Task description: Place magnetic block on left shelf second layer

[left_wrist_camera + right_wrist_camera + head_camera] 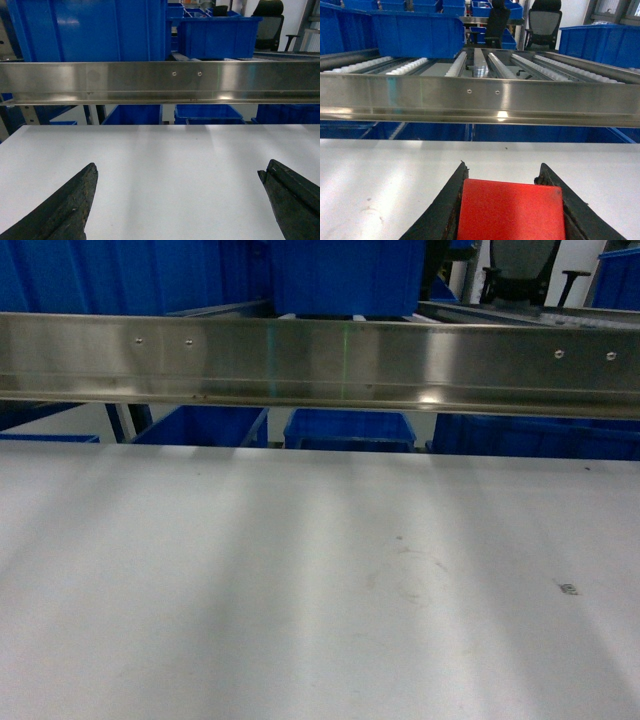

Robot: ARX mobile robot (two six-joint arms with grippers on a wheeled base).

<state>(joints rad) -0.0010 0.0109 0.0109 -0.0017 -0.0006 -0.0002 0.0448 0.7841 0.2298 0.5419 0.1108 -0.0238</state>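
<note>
The red magnetic block (511, 209) sits pinched between the dark fingers of the right gripper (510, 212), held low above the white bench (300, 580) and facing the steel front rail of the left shelf (480, 102); the pick-up looks finished, while the placing on the shelf is not yet done. In the right wrist view, sloping rails of white rollers (405, 66) run back behind that rail, and the block is below the rail's top edge, so by these pictures it would have to be raised over the rail before it can go onto the roller layer. The left gripper (177, 200) hangs spread wide over the bench with nothing between its fingers. Neither gripper shows in the head view, which takes in bare bench, the rail, blue bins and a black chair. Large blue bins (417, 32) stand on the rollers to the left and further back, and more sit beneath the shelf (345, 430), narrowing the free stretch of rollers; the centre lanes straight ahead of the block look open. Black office chairs (542, 22) stand beyond the rack.
</note>
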